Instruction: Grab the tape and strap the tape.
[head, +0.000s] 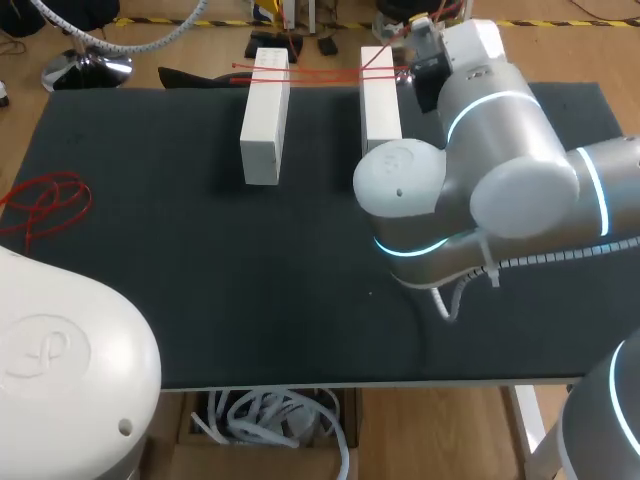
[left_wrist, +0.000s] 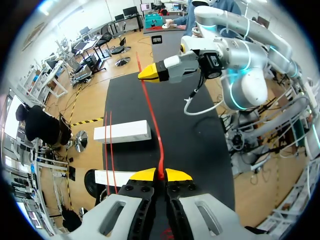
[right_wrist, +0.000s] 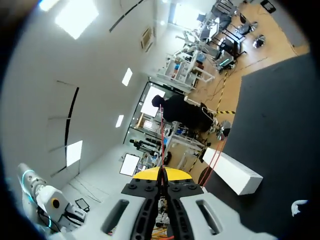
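Note:
Two white blocks (head: 266, 115) (head: 380, 105) lie side by side at the table's far end, and a red tape (head: 320, 72) runs across both tops. My right gripper (head: 412, 38) hovers past the right block. In the left wrist view my left gripper (left_wrist: 161, 173) is shut on the red tape (left_wrist: 152, 120), which stretches ahead to my right gripper (left_wrist: 150, 74); both blocks (left_wrist: 122, 132) (left_wrist: 112, 177) lie beside it. In the right wrist view my right gripper (right_wrist: 162, 172) is shut on the tape (right_wrist: 162, 135), with a block (right_wrist: 232, 172) off to one side. The head view does not show my left gripper.
A loose tangle of red tape (head: 45, 205) lies near the left edge of the black table mat (head: 250, 300). A dark flat object (head: 195, 78) sits at the far edge beside the left block. My right arm's elbow (head: 470, 190) hangs over the right half.

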